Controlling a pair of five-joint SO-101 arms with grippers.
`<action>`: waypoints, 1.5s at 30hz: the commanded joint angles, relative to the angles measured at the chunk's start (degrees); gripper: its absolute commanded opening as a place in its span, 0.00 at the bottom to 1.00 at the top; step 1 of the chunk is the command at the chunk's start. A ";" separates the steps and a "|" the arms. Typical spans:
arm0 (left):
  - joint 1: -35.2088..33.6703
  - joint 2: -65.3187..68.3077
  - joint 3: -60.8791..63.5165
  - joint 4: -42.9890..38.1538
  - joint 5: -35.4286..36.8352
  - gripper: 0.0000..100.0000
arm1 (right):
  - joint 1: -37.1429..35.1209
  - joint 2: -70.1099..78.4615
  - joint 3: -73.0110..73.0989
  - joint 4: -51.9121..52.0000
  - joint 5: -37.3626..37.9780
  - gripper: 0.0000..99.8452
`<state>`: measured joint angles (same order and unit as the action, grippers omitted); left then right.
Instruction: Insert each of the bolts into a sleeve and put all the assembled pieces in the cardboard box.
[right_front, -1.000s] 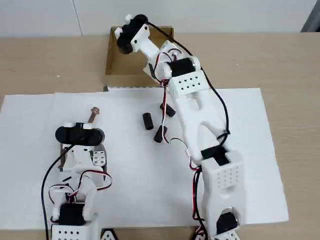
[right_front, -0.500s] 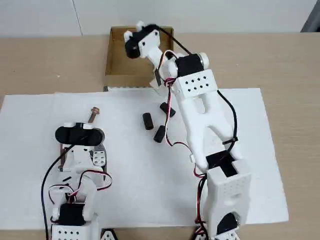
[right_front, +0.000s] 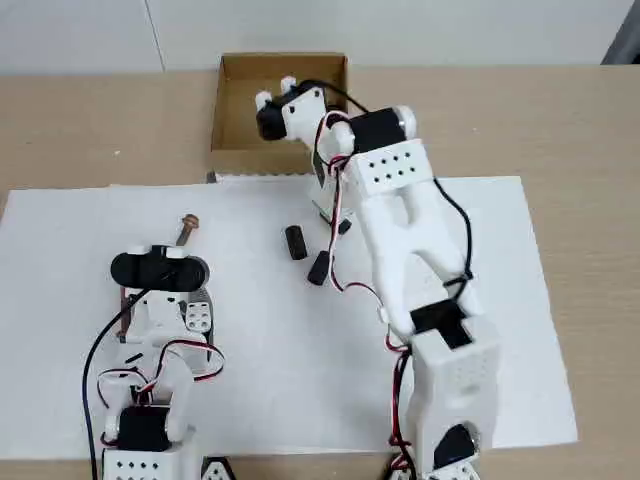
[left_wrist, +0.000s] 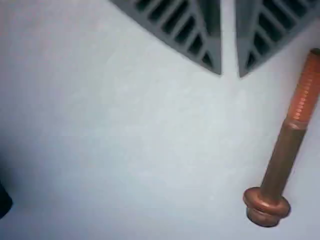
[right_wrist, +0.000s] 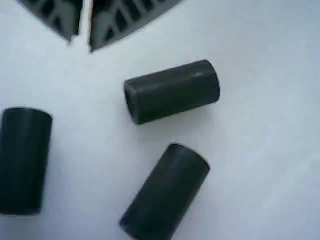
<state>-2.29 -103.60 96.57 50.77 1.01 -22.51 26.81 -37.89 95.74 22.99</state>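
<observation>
A copper bolt (right_front: 186, 228) lies on the white paper, head pointing away from the left arm. In the left wrist view the bolt (left_wrist: 282, 160) lies just beside my left gripper (left_wrist: 228, 65), which is shut with nothing in it. Three black sleeves lie loose on the paper: one (right_wrist: 172, 91), a second (right_wrist: 165, 195) and a third (right_wrist: 22, 160). My right gripper (right_wrist: 84, 37) hovers shut just beyond them, holding nothing. From above, two sleeves (right_front: 295, 242) (right_front: 320, 267) lie beside the right arm, which partly hides the third. The cardboard box (right_front: 232, 110) stands at the back.
The white paper sheet (right_front: 270, 370) covers most of the wooden table. The right arm's body stretches from the front edge to the near wall of the box. Loose cables hang near the sleeves.
The right arm has drawn back from over the box and tipped its wrist down toward the sleeves. The left arm and the bolt have not moved.
</observation>
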 joint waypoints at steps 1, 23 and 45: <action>-0.26 -0.53 -0.31 0.26 -0.26 0.01 | 0.13 2.51 -2.46 -0.04 0.79 0.08; -0.26 -0.53 -0.31 0.26 -0.26 0.01 | 0.40 14.46 -2.64 -10.86 7.56 0.15; -0.18 -0.44 -0.40 0.26 -0.26 0.01 | 2.68 14.29 -2.73 -11.21 7.91 0.00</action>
<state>-2.29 -103.60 96.57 50.77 1.01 -20.40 45.63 -39.91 83.25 30.73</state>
